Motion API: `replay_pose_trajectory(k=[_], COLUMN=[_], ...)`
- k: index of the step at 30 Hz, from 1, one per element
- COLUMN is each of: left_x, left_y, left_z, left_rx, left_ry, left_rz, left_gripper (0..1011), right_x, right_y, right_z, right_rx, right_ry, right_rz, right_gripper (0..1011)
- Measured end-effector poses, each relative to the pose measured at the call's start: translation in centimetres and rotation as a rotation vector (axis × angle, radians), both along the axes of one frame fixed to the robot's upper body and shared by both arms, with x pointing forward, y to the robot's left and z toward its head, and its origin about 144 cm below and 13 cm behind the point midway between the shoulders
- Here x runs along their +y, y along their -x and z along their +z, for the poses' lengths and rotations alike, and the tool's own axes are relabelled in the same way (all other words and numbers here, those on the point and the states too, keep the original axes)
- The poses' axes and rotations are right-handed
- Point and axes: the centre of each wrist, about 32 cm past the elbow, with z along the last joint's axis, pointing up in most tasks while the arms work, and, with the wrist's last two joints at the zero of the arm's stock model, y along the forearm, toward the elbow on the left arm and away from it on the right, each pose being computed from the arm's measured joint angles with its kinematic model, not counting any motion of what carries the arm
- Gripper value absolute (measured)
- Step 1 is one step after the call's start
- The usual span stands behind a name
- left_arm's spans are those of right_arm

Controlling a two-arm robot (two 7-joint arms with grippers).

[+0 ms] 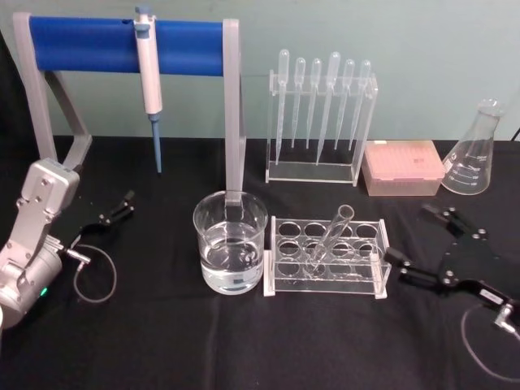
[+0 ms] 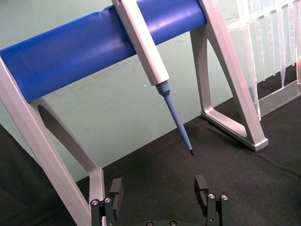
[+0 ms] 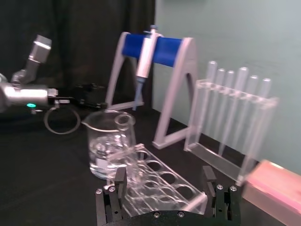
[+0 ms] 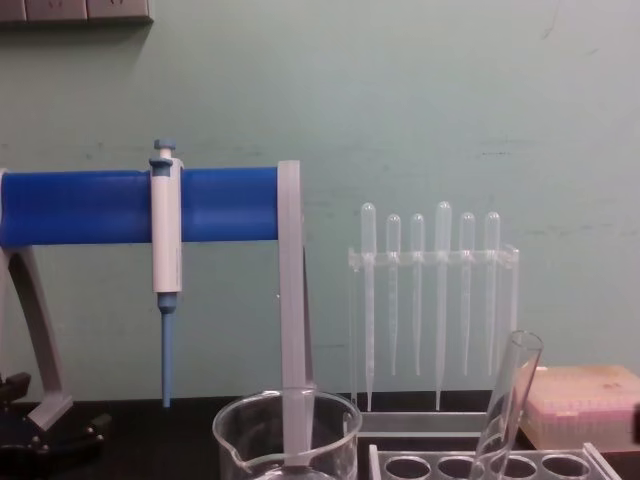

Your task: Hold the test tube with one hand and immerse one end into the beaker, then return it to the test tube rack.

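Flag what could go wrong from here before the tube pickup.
1. The test tube leans tilted in its rack; the open right tool, right of the rack, may grip off-axis and slip or drag the rack.
2. The part-filled beaker stands close beside the rack, a stand leg just behind; a swung tube could strike either.
The left tool is parked far left.

Bare black tabletop (image 1: 244, 349) across the lower middle of the frame, between left gripper (image 1: 116, 209) and right gripper (image 1: 410, 236). Centre blocked by beaker (image 1: 230, 242) just beside test tube rack (image 1: 325, 284); test tube (image 1: 331, 236) leaning up out of it. Upper frame crowded: pipette stand (image 1: 126, 45) with hanging pipette (image 1: 149, 81), dropper rack (image 1: 321, 175), pink box (image 1: 402, 166), flask (image 1: 473, 158). Almost no gap between test tube rack and right gripper.
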Motion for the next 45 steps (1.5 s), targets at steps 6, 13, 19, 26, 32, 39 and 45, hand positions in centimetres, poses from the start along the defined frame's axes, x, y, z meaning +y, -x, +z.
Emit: replay_pose_trajectory(k=[6,13,19,26,32,39,45], left_x=[0.0,0.0,0.0,0.0,0.0,0.0,0.0], left_y=[0.0,0.0,0.0,0.0,0.0,0.0,0.0], left_z=[0.0,0.0,0.0,0.0,0.0,0.0,0.0], left_rx=[0.0,0.0,0.0,0.0,0.0,0.0,0.0], left_ry=[0.0,0.0,0.0,0.0,0.0,0.0,0.0], left_rz=[0.0,0.0,0.0,0.0,0.0,0.0,0.0], left_gripper=[1000,1000,1000,1000,1000,1000,1000], right_x=[1.8,4.3,5.7,6.9,7.6,8.3,8.2], right_y=[-1.1,-2.5,-3.0,-3.6,-4.2,-4.5,-4.5], right_z=[0.0,0.2,0.4,0.4,0.3,0.4,0.4], right_rx=[0.053,0.097,0.096,0.099,0.11,0.113,0.112], right_ry=[-0.012,-0.029,-0.026,-0.026,-0.031,-0.041,-0.041], right_rz=[0.048,0.065,0.059,0.038,0.039,0.048,0.047], right_gripper=[1003,1003,1003,1003,1003,1003,1002])
